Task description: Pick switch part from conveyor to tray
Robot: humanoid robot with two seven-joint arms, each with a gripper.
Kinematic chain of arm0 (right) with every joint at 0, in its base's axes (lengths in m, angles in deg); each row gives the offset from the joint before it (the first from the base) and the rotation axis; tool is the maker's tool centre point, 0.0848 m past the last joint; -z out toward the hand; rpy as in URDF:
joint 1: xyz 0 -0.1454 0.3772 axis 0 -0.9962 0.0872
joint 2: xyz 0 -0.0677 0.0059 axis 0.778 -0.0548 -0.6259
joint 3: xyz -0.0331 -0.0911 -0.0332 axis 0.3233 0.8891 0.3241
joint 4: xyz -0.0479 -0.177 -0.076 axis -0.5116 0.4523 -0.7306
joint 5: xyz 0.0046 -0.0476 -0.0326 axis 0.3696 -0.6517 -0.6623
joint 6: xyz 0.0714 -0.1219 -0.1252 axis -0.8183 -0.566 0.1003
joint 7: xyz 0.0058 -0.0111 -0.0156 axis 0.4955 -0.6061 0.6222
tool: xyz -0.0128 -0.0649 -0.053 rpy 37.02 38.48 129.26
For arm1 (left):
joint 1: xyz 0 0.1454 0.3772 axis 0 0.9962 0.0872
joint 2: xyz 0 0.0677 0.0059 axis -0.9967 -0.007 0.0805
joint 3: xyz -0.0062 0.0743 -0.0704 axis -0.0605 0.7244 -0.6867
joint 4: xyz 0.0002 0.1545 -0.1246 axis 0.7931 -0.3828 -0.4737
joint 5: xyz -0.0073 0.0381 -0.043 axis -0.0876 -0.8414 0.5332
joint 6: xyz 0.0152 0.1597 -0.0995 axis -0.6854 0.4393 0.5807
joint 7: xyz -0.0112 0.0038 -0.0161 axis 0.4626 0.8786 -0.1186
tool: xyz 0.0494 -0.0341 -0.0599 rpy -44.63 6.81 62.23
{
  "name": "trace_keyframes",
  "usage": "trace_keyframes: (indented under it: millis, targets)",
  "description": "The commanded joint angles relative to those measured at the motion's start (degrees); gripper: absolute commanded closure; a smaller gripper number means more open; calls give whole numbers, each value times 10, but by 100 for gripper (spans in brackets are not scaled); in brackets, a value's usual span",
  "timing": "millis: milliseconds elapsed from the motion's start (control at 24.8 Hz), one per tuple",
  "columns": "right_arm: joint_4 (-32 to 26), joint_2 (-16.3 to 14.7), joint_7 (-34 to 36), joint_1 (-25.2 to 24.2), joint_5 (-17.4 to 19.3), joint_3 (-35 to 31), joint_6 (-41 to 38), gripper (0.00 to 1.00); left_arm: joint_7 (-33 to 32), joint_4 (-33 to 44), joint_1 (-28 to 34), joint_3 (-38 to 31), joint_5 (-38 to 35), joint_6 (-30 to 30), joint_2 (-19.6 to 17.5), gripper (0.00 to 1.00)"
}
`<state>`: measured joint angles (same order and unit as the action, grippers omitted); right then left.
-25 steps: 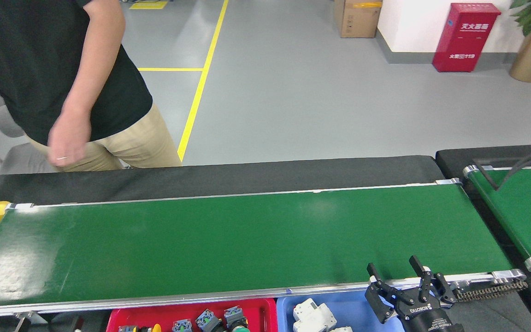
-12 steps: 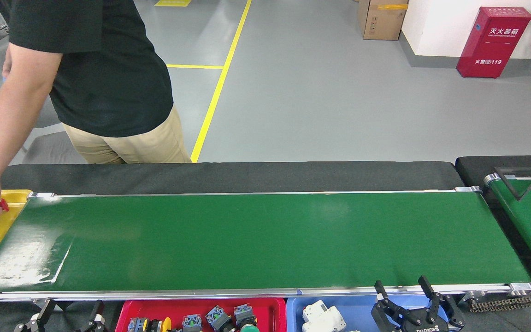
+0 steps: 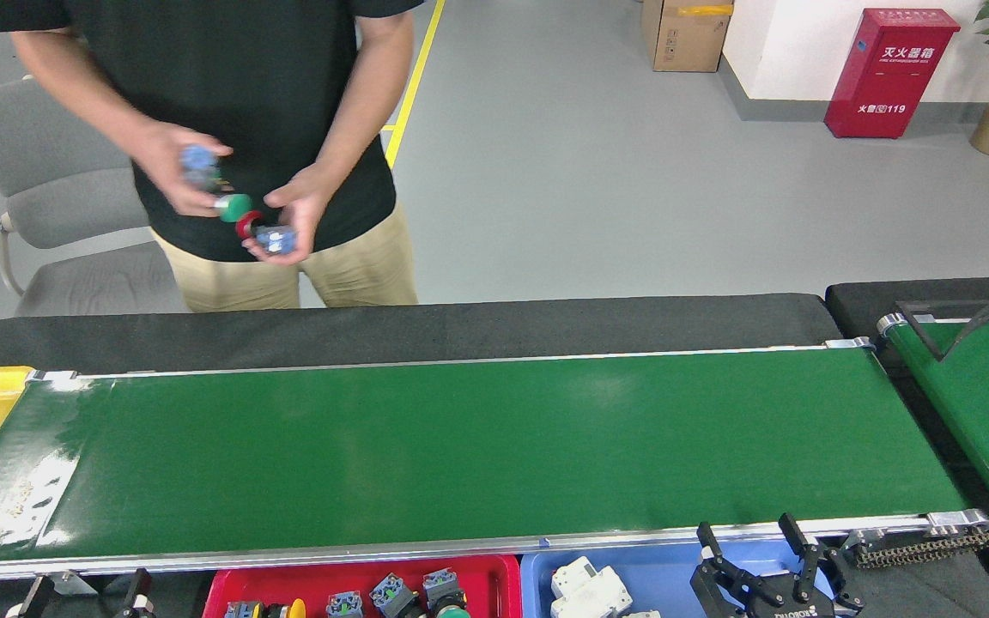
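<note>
Bare conveyor [image 3: 477, 446]; right pincer [image 3: 765, 558] spread apart above blue tray [image 3: 537, 577], left pincer [image 3: 82, 596] seemingly apart too, holding nothing.

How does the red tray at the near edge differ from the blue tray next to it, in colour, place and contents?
The red tray sits left of the blue tray.
The red tray holds several small switch parts with grey-blue bodies and green or yellow caps; the blue tray holds white blocky parts.
The right gripper hangs over the blue tray; none is over the red tray.
Both lie just below the conveyor, cut off by the bottom edge.
</note>
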<state>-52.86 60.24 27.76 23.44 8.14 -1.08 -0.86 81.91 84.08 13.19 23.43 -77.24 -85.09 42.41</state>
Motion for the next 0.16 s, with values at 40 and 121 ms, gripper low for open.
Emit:
trace_keyframes:
  millis: [40, 121]
  targets:
    - [-9, 3, 0, 3, 1, 0, 2, 1, 2, -2, -5, 0, 0, -1, -5, 0]
    - [-10, 3, 0, 3, 1, -1, 3, 1, 2, -4, -5, 2, 0, -2, -4, 0]
